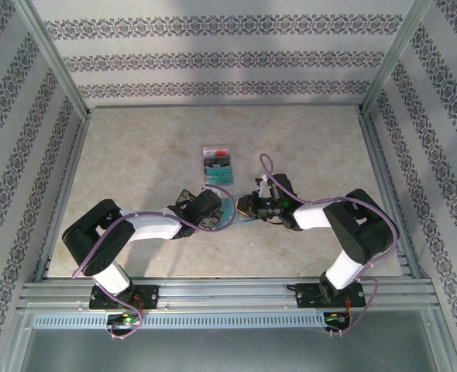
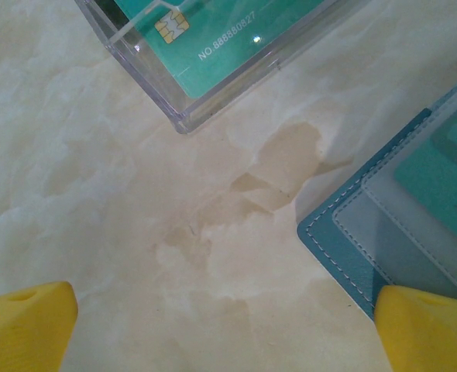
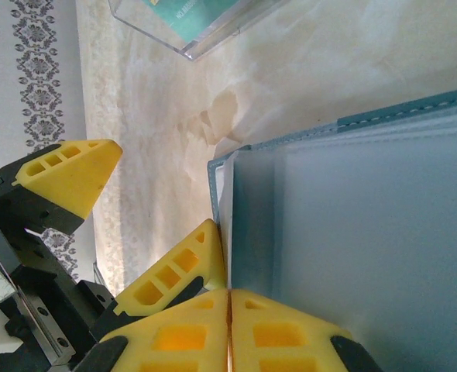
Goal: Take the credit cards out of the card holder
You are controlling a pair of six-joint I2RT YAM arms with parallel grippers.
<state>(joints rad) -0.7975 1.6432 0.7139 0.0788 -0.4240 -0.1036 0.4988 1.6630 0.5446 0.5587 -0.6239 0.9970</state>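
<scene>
Maybe the wallet [image 2: 331, 242], in the middle of the table [image 2: 97, 155], lifts with its green card [image 2: 438, 172] stuck inside, as the right gripper [image 3: 228, 310] pinches shut on its edge while the left gripper [image 2: 225, 294] hangs wide open, empty.

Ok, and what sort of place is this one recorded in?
Most likely a purpose-built robot test cell, not a real room: an aluminium frame boxes in a marble-look tabletop, patterned wallpaper panels stand in for walls, and a left arm and right arm are bolted at the near edge.
</scene>
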